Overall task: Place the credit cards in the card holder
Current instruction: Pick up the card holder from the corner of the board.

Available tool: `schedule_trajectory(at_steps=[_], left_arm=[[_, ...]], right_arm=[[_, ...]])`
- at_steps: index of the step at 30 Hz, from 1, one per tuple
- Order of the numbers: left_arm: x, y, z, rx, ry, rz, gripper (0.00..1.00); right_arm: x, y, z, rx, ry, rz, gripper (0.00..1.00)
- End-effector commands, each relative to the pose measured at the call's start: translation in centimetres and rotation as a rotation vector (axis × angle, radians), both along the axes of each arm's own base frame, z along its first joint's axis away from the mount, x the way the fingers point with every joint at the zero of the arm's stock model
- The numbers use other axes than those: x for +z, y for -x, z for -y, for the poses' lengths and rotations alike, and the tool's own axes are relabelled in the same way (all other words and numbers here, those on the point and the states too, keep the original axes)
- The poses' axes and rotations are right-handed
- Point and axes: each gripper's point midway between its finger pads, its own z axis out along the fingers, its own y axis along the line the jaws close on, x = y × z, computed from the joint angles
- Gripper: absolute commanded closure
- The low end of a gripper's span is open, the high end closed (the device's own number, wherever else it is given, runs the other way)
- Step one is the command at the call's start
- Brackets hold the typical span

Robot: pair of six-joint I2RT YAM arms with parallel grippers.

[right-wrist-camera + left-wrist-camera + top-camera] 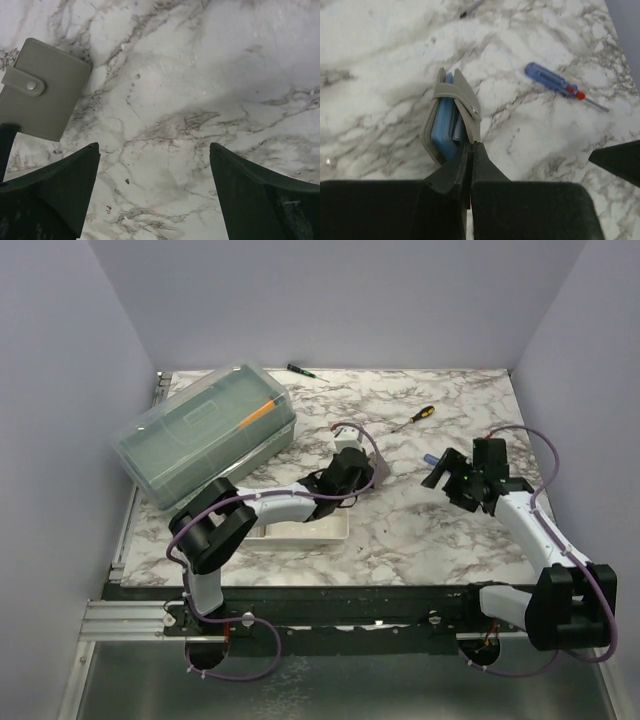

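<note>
The grey card holder [466,107] hangs on edge above the marble, its snap strap fastened, with blue flat inserts [444,127] showing between its covers. My left gripper [470,146] is shut on its near edge. In the top view the left gripper [358,476] holds the card holder [380,468] at the table's middle. The right wrist view shows the card holder [44,90] at upper left. My right gripper [153,146] is open and empty over bare marble, to the right of the holder [441,473]. No loose credit cards are in view.
A white tray [318,530] lies under the left arm. A translucent greenish lidded box [205,430] stands at back left. A blue-handled screwdriver [552,81] lies just right of the holder. A yellow-handled screwdriver [415,418] and a dark one [300,370] lie further back.
</note>
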Motion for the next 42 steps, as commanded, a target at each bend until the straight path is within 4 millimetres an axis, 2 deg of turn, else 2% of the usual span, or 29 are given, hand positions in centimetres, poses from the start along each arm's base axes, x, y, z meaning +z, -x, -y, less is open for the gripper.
schedule_trajectory(at_steps=[1,4,7,11,16,20,26,34,37,42], left_arm=[[-1.4,5.6,0.0,-0.114,0.197,-0.264,1.0],[-1.9,7.3,0.2,-0.159,0.242,-0.351,1.0],[-1.5,8.5,0.5,-0.194,0.325,-0.442,1.0],[-0.1,8.6,0.7,-0.201,0.48,-0.533,1.0],[0.9,8.9,1.3,-0.211,0.644,-0.65,1.0],[0.9,9.6,1.7,-0.228,0.721,-0.72,1.0],[0.9,10.2,1.7,-0.235,0.771,-0.736,1.0],[0.2,10.0,1.5,-0.217,0.768,-0.734,1.0],[0.4,9.9,1.7,-0.221,0.772,-0.735,1.0],[1.0,9.9,2.2,-0.233,0.803,-0.763,1.0]], right_arm=[[0.7,1.1,-3.7,0.1,-0.324,0.072,0.07],[-0.2,1.9,-5.1,0.133,-0.414,0.07,0.06],[-1.2,2.7,-6.2,0.148,-0.501,0.044,0.06],[-1.5,2.9,-7.1,0.057,-0.652,0.06,0.09],[-1.2,3.1,-7.5,-0.028,-0.803,0.129,0.21],[-1.7,2.8,-7.4,-0.087,-0.847,0.119,0.33],[-2.3,3.0,-7.5,-0.15,-0.929,0.083,0.35],[-6.2,5.3,-6.3,-0.361,-0.893,-0.078,0.31],[-6.6,6.1,-6.2,-0.376,-0.891,-0.091,0.31],[-6.3,6.1,-6.4,-0.385,-0.928,-0.091,0.33]])
